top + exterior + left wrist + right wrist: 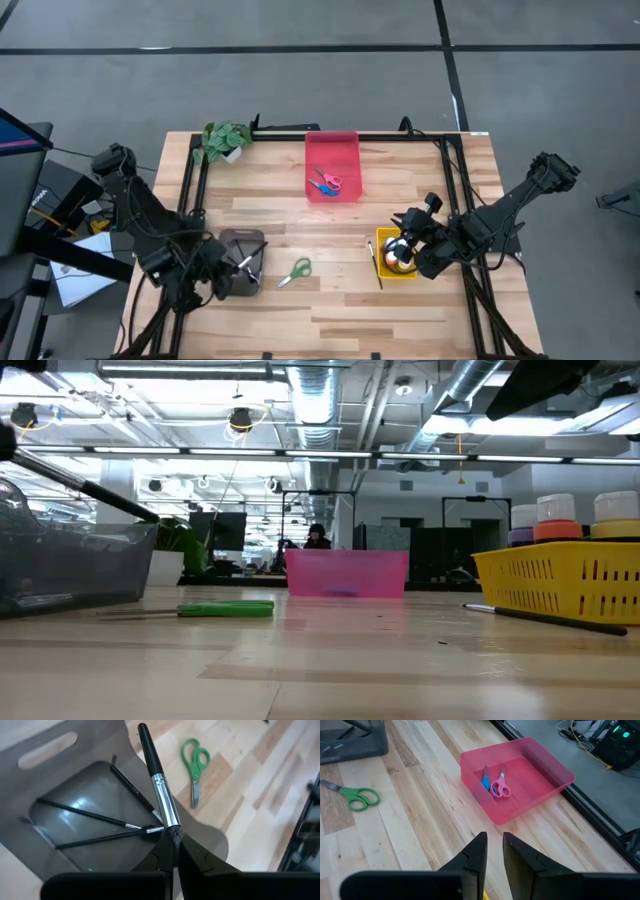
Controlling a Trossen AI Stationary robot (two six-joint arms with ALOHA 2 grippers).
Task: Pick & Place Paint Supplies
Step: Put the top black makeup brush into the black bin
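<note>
Wooden table [330, 300]: left pincer [175, 851] over grey tray [75, 780], clenched on brush [159, 785]; right pincer [494, 851] slightly parted, empty.

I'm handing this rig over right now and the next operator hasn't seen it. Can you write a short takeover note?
Left gripper: shut on a brush by its bristle end, above the grey tray.
Right gripper: narrow gap between the fingers, nothing held, by the yellow tray.
Done: three brushes lie in the grey tray; pink scissors and blue scissors lie in the red tray; paint bottles stand in the yellow tray.
Left: release the held brush; green scissors lie on the table between the grey and yellow trays; another brush lies on the table beside the yellow tray.
</note>
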